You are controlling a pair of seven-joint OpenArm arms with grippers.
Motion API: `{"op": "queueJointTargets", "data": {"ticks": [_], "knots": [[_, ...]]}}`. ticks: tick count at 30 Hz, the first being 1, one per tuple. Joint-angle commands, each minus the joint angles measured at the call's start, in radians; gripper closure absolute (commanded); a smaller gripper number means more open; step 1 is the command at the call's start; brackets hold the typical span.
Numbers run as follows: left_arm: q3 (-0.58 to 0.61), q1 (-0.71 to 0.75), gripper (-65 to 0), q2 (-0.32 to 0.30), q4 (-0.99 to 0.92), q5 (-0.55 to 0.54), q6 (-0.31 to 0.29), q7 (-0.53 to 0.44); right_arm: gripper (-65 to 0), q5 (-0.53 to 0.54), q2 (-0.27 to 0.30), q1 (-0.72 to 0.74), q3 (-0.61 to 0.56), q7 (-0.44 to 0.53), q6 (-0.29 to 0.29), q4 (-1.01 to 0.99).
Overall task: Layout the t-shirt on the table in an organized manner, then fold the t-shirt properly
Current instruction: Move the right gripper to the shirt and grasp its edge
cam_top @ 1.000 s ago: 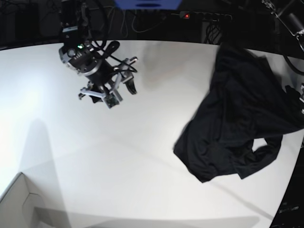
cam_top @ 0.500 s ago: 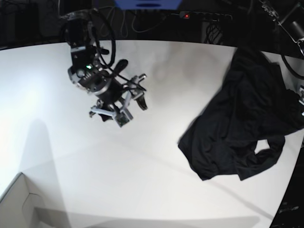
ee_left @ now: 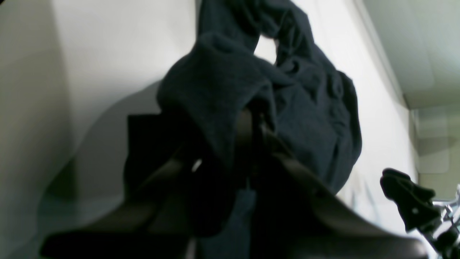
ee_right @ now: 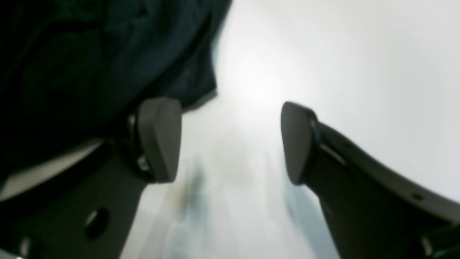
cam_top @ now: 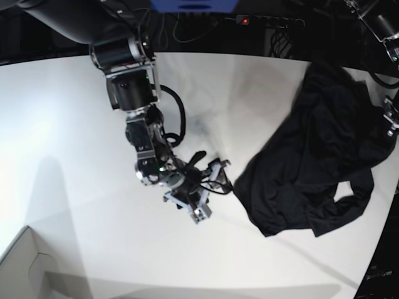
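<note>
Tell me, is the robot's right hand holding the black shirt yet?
No, the right gripper has its fingers spread wide with only white table between them, and the t-shirt lies just beside it.

Right arm (cam_top: 134, 93) is showing black cylindrical housings, looped black cabling and a green indicator light. Right gripper (ee_right: 230, 144) is presenting grey rounded fingertips (ee_right: 160, 138) on dark brackets.

You are looking at a robotics lab: a broad white surface (cam_top: 75, 124) with a curved edge, a jointed robot arm (cam_top: 134, 93) wrapped in cables, a power strip (cam_top: 269, 21) with a red light behind, and a cardboard box (cam_top: 25, 268).
</note>
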Motion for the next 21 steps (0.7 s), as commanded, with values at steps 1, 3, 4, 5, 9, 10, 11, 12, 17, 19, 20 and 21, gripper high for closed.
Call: {"op": "queueJointTargets", "data": {"ticks": [1, 3, 4, 5, 9, 10, 11, 12, 17, 19, 20, 21], "knots": [[-0.009, -0.003, -0.5, -0.027, 0.019, -0.022, -0.012, -0.016, -44.0, 0.014, -0.006, 0.038, 0.0, 0.052, 0.006, -0.025], [-0.009, -0.003, -0.5, -0.027, 0.018, -0.022, -0.012, -0.018, -44.0, 0.014, -0.007, 0.069, 0.0, 0.121, 0.006, -0.105], [-0.007, -0.003, -0.5, -0.027, 0.018, -0.022, -0.012, -0.018, -44.0, 0.014, -0.007, 0.08, 0.0, 0.144, 0.006, -0.129], [-0.006, -0.003, -0.5, -0.027, 0.018, -0.022, -0.012, -0.016, -44.0, 0.014, -0.007, 0.084, 0.0, 0.165, 0.006, -0.151], [-0.006, -0.003, -0.5, -0.004, 0.019, -0.022, -0.012, -0.016, -44.0, 0.014, -0.007, 0.091, -0.004, 0.241, 0.008, -0.212], [-0.006, -0.003, -0.5, 0.002, 0.019, -0.022, -0.012, -0.016, -44.0, 0.014, -0.007, 0.095, -0.004, 0.264, 0.008, -0.227], [-0.006, -0.002, -0.5, 0.003, 0.019, -0.021, -0.012, -0.015, -44.0, 0.014, -0.007, 0.101, -0.004, 0.284, 0.008, -0.25], [-0.006, 0.001, -0.5, 0.006, 0.019, -0.013, -0.013, -0.015, -44.0, 0.014, -0.007, 0.103, -0.004, 0.3, 0.008, -0.273], [-0.006, 0.018, -0.5, 0.008, 0.019, 0.012, -0.015, -0.015, -44.1, 0.014, -0.007, 0.117, -0.004, 0.392, 0.009, -0.401], [-0.006, 0.033, -0.5, 0.008, 0.019, 0.009, -0.015, -0.015, -44.1, 0.014, -0.007, 0.107, -0.003, 0.419, 0.011, -0.418], [-0.006, 0.038, -0.5, 0.008, 0.019, 0.006, -0.015, -0.015, -44.1, 0.014, -0.007, 0.101, -0.003, 0.422, 0.011, -0.419], [-0.006, 0.04, -0.5, 0.009, 0.019, 0.006, -0.015, -0.015, -44.1, 0.014, -0.007, 0.089, -0.009, 0.426, 0.011, -0.419]]}}
